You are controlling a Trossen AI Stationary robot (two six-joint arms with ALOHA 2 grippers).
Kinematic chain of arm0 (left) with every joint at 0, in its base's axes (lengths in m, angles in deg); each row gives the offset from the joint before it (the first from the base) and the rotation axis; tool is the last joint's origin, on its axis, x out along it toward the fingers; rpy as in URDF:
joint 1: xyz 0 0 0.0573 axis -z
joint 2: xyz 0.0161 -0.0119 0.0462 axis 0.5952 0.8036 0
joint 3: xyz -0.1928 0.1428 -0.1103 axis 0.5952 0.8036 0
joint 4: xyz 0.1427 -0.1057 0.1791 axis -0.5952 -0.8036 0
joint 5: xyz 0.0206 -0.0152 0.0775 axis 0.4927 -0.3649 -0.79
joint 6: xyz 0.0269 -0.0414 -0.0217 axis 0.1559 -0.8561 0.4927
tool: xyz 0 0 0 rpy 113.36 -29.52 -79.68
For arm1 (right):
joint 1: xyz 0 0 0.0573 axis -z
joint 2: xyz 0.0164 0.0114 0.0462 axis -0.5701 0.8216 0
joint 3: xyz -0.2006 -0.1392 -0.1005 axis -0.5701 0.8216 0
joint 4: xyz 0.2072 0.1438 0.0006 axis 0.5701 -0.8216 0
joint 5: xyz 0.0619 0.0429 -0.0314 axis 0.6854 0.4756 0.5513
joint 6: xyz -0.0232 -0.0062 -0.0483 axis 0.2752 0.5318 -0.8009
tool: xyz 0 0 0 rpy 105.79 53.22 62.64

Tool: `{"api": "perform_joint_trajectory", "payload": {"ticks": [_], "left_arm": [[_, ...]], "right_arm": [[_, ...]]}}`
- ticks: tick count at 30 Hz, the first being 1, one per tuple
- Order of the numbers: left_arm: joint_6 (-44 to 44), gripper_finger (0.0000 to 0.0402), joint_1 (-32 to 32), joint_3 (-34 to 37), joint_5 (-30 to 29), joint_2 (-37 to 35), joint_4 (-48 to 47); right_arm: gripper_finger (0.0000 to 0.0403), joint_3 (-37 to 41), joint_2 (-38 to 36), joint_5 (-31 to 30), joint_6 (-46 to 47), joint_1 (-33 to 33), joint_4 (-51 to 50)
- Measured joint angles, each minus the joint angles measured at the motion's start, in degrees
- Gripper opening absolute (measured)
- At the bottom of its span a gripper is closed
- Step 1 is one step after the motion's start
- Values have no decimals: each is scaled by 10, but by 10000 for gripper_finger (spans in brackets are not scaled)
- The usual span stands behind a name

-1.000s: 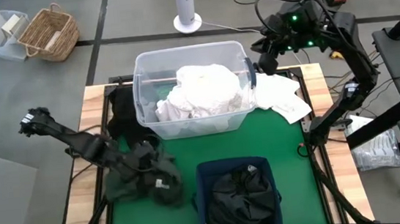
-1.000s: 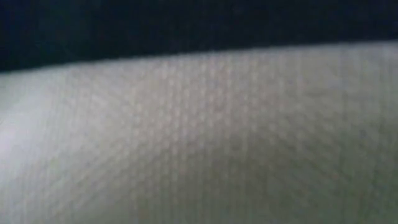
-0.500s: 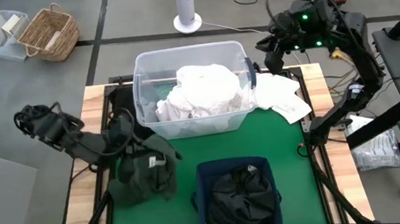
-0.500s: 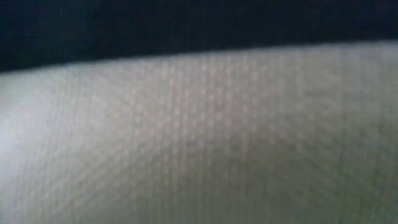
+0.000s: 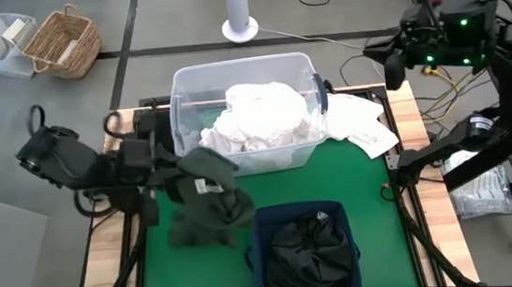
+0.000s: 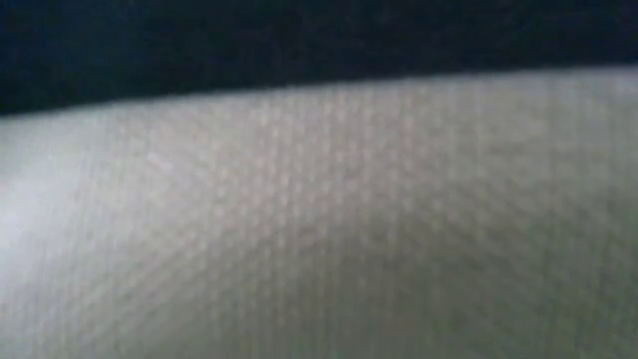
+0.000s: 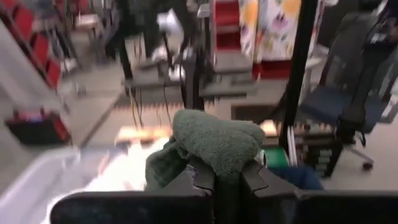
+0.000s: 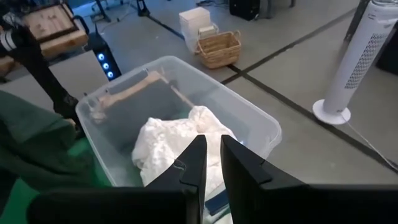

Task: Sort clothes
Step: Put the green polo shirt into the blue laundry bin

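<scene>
My left gripper [image 5: 183, 166] is raised over the table's left half and shut on a dark green garment [image 5: 210, 203], which bunches above the fingers in the left wrist view [image 7: 217, 140]. A clear tub [image 5: 184, 80] at the far middle holds white clothes [image 5: 258, 115]. A navy bin [image 5: 268, 220] at the near edge holds black clothes [image 5: 309, 251]. One white garment [image 5: 360, 124] lies flat on the table right of the tub. A black garment [image 5: 151, 130] lies left of the tub. My right gripper [image 5: 390, 66] hovers high beyond the tub's far right corner, shut [image 8: 213, 152] and empty. My left gripper pinches a bunched fold of the green garment [image 7: 227, 163] between its two fingers [image 7: 202, 177], several layers thick. The fingers come nearly level from the table's left. The rest of the garment hangs below them [image 5: 206, 226]; whether its lower end touches the mat I cannot tell.
The low view is covered by white cloth [image 6: 319, 219] right at the lens. Off the table stand a wicker basket [image 5: 63, 44] at the far left and a white fan [image 5: 239, 13] behind the tub. Bare green mat [image 5: 375, 207] lies right of the bin.
My left gripper has risen steeply and rolled, taking the green garment with it. The garment lay heaped on the mat at the near left; now it hangs beside the tub's near left corner. My right gripper has drawn back toward the table's right edge, away from the tub.
</scene>
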Motion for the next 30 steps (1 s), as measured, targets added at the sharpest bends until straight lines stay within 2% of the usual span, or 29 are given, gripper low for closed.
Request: {"api": "perform_joint_trajectory", "payload": {"ticks": [1, 4, 8, 15, 21, 30], "left_arm": [[17, 0, 0, -18, 0, 12, 13], [79, 0, -1, 16, 4, 3, 112], [121, 0, -3, 23, -19, 5, 179], [248, 0, -3, -15, -28, 52, 319], [387, 0, -3, -16, -26, 66, 471], [565, 0, -5, -16, 76, 82, 672]], "right_arm": [[38, 0, -2, 0, 2, 0, 0], [38, 0, -5, 0, 3, 0, -3], [38, 0, -6, -1, -3, 0, -10], [38, 0, -7, -1, -40, 0, -12], [38, 0, -6, -1, -55, 0, -18], [38, 0, -6, -1, -60, 0, -22]]}}
